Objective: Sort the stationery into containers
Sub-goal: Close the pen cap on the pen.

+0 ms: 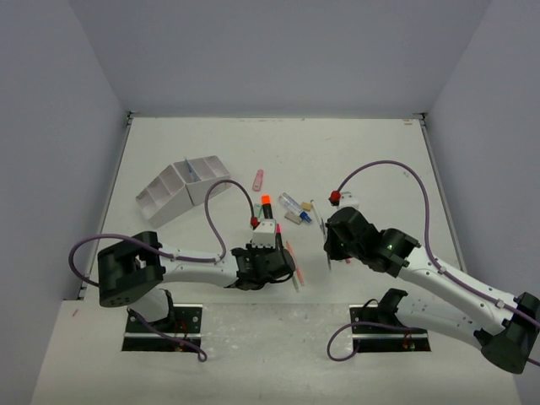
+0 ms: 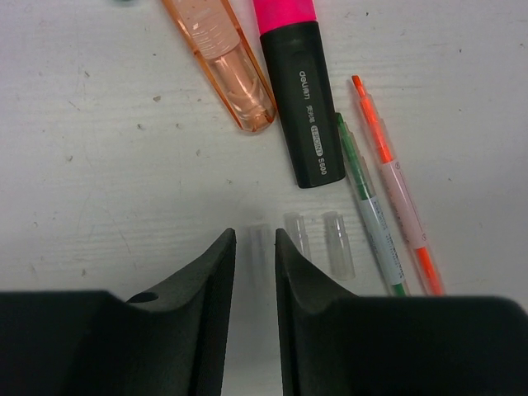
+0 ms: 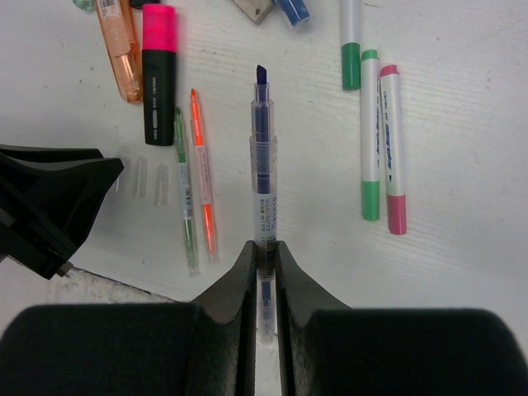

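My left gripper (image 2: 255, 243) is low over the table, jaws slightly apart on either side of a clear cap (image 2: 259, 247) without gripping it. Two more clear caps (image 2: 339, 243) lie just to its right. Ahead lie a black-and-pink highlighter (image 2: 305, 99), an orange translucent marker (image 2: 227, 70), a thin green pen (image 2: 367, 206) and a thin orange pen (image 2: 396, 186). My right gripper (image 3: 265, 247) is shut on a clear-bodied blue highlighter pen (image 3: 264, 157), held above the table. The two white compartment trays (image 1: 181, 187) stand at the back left, far from both grippers.
Green-and-white markers (image 3: 370, 140) and a pink-ended one (image 3: 392, 148) lie right of the held pen. A pink piece (image 1: 258, 180), an orange-tipped marker (image 1: 265, 207) and small blue and beige items (image 1: 297, 208) lie mid-table. The left gripper (image 3: 49, 198) shows at the right wrist view's left edge.
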Robot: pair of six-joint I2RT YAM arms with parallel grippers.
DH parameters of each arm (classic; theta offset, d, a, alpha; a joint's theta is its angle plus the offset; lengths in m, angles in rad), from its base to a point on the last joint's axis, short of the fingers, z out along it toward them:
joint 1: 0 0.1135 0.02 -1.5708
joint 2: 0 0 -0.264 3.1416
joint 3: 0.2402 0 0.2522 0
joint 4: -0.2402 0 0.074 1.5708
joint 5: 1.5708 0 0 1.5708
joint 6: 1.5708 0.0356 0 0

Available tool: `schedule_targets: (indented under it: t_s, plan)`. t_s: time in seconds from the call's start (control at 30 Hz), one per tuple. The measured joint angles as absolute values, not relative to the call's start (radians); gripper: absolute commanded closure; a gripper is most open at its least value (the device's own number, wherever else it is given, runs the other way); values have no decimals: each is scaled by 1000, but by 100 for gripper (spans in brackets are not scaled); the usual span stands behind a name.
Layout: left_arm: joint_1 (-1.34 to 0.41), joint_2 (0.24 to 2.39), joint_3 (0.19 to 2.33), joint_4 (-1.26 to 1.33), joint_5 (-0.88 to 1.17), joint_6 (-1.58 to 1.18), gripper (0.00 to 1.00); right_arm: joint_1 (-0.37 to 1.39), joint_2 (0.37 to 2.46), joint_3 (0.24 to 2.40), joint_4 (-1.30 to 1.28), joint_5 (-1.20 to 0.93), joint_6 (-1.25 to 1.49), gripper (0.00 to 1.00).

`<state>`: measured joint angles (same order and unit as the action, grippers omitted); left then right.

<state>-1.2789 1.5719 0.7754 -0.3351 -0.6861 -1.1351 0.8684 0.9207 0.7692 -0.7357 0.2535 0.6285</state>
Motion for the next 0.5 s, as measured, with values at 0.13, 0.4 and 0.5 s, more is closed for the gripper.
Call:
schedule_targets:
  t_s: [0.13,0.4,0.5]
  plan:
    - [-1285,1592,778,-335,-682,-1139,73,868,921,768,-736,253,628,100]
    - [-1287,1625,787,-331,-683,-1144,100,868,920,768,-737,253,627,100]
    - [-1287,1625,789,-333,-685,-1145,100,868,913,768,-737,253,625,100]
